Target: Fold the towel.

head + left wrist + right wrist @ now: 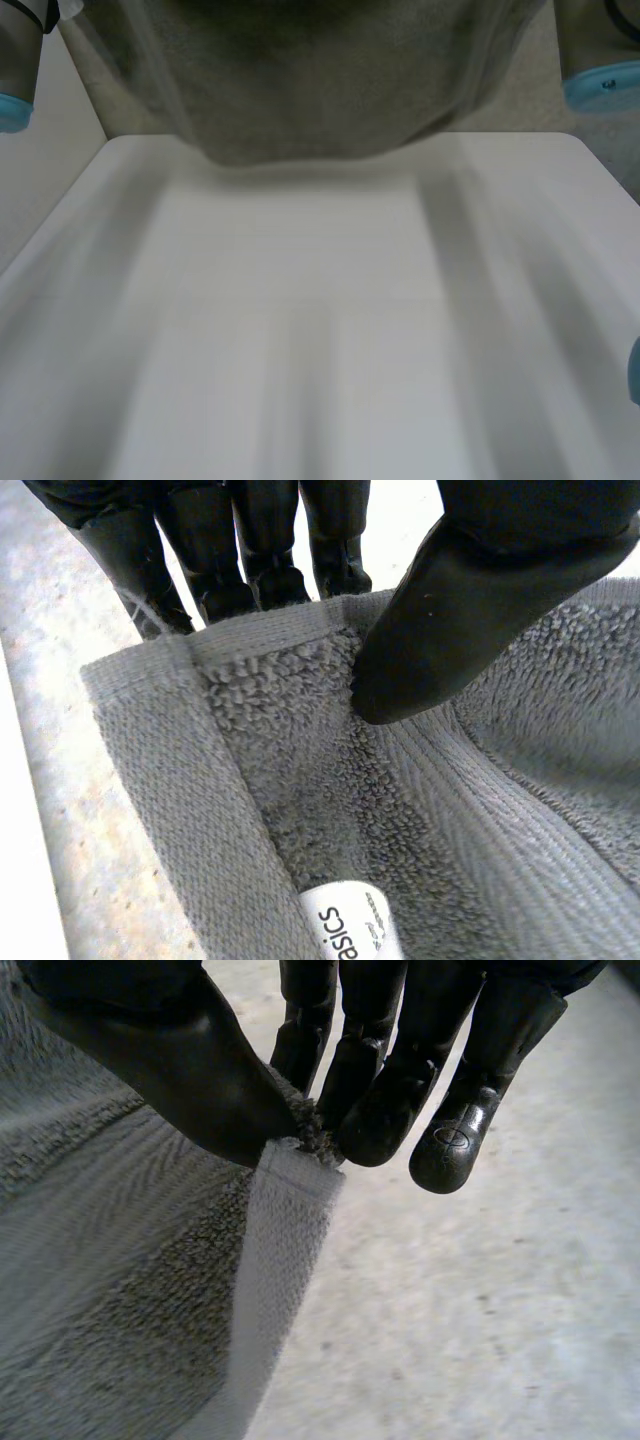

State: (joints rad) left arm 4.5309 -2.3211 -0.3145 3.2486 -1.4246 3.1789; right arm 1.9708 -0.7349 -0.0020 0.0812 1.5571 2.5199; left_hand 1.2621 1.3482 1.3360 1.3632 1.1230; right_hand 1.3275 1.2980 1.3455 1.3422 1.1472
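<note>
Left hand (pixel 470 610) and right hand (pixel 180 1070) each pinch the flat hem of the nubby grey towel (pixel 320 80).

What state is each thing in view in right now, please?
towel: held up, hanging from both hands.
left hand: shut on the towel, thumb pressing its hem near a corner against the fingers.
right hand: shut on the towel, pinching a corner of its hem.
</note>
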